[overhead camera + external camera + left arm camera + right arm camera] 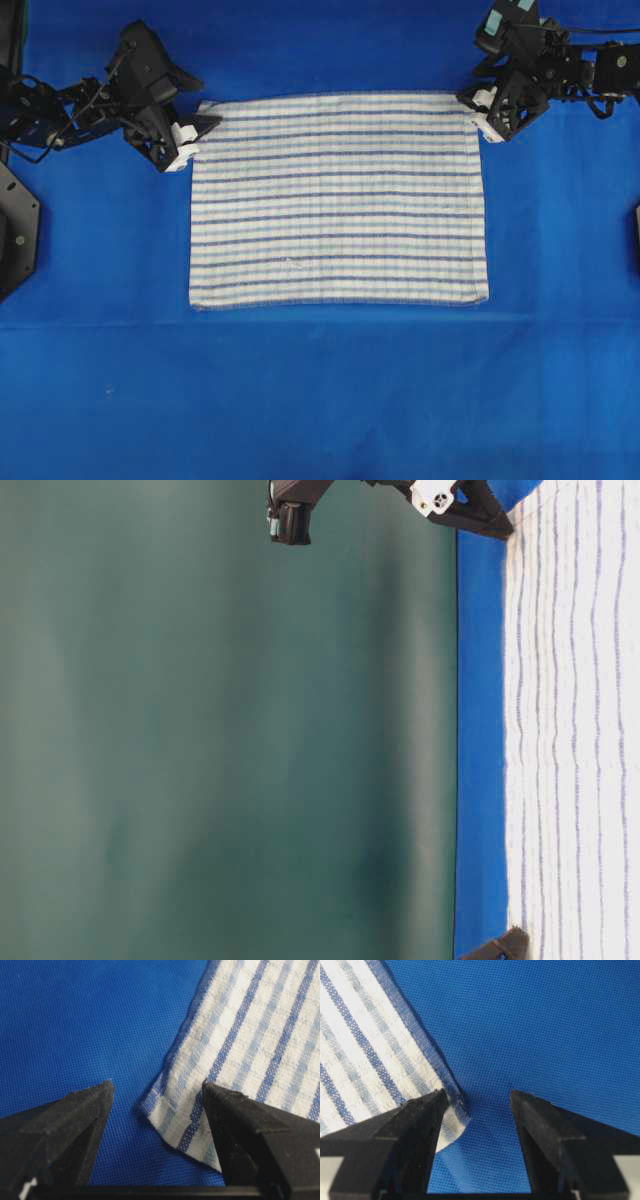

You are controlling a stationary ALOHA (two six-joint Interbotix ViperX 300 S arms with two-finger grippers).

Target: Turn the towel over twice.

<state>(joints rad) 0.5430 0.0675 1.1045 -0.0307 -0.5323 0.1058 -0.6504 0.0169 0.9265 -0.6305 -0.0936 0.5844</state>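
The towel, white with blue stripes, lies flat and spread out in the middle of the blue sheet. My left gripper stands open at its far left corner. In the left wrist view that corner lies between the fingers of the left gripper, with one finger over the cloth. My right gripper is open at the far right corner. In the right wrist view the towel ends by one finger of the right gripper. The table-level view shows the towel lying flat and the right gripper low over its far edge.
A plain blue sheet covers the table all round the towel, with wide bare room on the near side. A black fixture sits at the left edge. A dark green backdrop stands behind the table.
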